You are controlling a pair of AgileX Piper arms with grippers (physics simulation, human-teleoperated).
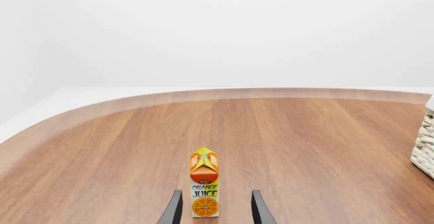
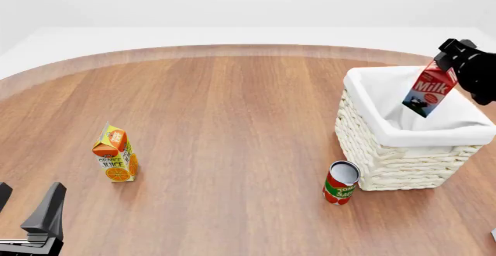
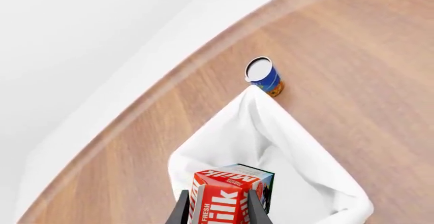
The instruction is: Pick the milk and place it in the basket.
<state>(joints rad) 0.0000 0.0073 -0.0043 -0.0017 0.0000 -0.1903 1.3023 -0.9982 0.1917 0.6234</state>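
Observation:
The milk (image 2: 428, 90), a carton with a red top and a cow picture, hangs tilted over the open top of the basket (image 2: 395, 163). My right gripper (image 2: 445, 68) is shut on its red top. In the right wrist view the milk (image 3: 227, 196) sits between the two dark fingers of the right gripper (image 3: 217, 199), directly above the basket's white cloth lining (image 3: 285, 132). My left gripper (image 2: 27, 209) stands open low at the near left edge of the table, holding nothing. Seen from the left wrist, the left gripper (image 1: 217, 193) points toward a juice carton.
An orange juice carton (image 2: 115, 153) stands upright on the left of the table, ahead of the left gripper and apart from it. A tomato can (image 2: 341, 182) stands upright against the basket's near left corner. The basket's wicker edge (image 1: 426, 148) shows in the left wrist view.

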